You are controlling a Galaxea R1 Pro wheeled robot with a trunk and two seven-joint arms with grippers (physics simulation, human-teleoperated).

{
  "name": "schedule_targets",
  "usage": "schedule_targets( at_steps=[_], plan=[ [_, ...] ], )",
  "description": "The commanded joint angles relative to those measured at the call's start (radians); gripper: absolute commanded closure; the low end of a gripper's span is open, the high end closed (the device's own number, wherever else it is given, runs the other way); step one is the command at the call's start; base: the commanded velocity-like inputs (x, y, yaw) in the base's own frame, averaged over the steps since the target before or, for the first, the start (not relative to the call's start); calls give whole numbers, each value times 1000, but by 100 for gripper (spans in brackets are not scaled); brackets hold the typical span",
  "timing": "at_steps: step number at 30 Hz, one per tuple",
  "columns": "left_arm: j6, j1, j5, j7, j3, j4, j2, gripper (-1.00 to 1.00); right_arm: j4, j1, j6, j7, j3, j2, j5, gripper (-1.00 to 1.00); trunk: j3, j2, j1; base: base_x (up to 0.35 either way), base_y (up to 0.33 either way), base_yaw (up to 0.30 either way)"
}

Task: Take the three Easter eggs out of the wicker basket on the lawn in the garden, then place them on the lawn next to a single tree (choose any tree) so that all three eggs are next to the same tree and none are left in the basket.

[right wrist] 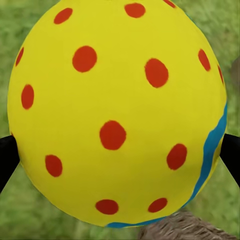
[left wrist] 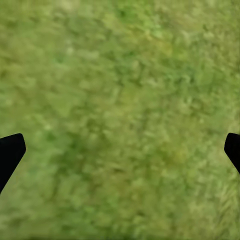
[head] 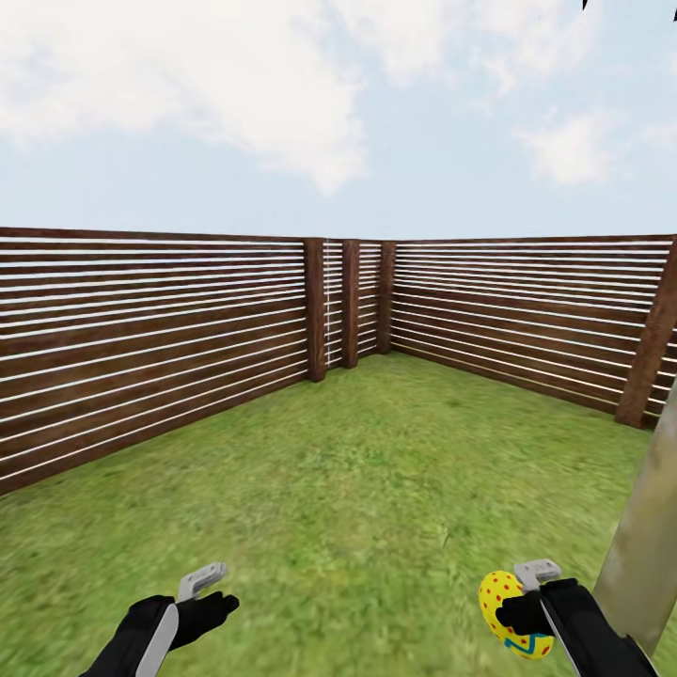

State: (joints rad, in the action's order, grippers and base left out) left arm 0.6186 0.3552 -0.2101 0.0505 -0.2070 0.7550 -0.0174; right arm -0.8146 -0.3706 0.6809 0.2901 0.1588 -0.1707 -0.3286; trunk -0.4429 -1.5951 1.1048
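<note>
Reaching forward low over the grass, both arms enter the head view from the bottom edge. The left gripper (head: 209,585) sits at the lower left, black with a pale grey fingertip raised; in its own wrist view its two dark fingers (left wrist: 10,152) stand spread wide at opposite edges with nothing between them, just blurred lawn (left wrist: 120,110) below. The right gripper (head: 527,588) sits at the lower right, closed around one Easter egg (head: 503,611), which it holds above the grass.

Just beside that gripper, on its outer side, a pale grey-green tree trunk (head: 649,527) rises at a slant along the right edge of the head view. Whether the arm touches it cannot be told.

Ahead, the lawn (head: 357,470) runs open and unobstructed to a dark brown fence (head: 150,329) of horizontal slats. One stretch of fence angles along the left, another along the right, and they meet at a recessed corner with three thick posts (head: 350,303). Another heavy post (head: 649,338) stands at far right. Above the fence is pale blue sky with white clouds.

In the right wrist view the egg (right wrist: 117,112) looks huge: bright yellow, scattered with red dots, with a blue band curving along one side and underneath. The black fingers (right wrist: 7,160) press against it on either side. A patch of brownish grey shows at the frame edge beyond the egg; what it is cannot be told.
</note>
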Motion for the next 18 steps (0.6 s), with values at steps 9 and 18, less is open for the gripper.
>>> schedule_targets(
  at_steps=[9,18],
  plan=[
    [7,1,1,7,-3,0,1,-100,19,-1,2,9,2,0,-10,100,-29,-64,35,4,0,-119],
    [4,1,1,8,-3,0,7,-100,20,-1,2,9,3,-1,-10,100,-58,-127,69,160,0,-2]
  ],
)
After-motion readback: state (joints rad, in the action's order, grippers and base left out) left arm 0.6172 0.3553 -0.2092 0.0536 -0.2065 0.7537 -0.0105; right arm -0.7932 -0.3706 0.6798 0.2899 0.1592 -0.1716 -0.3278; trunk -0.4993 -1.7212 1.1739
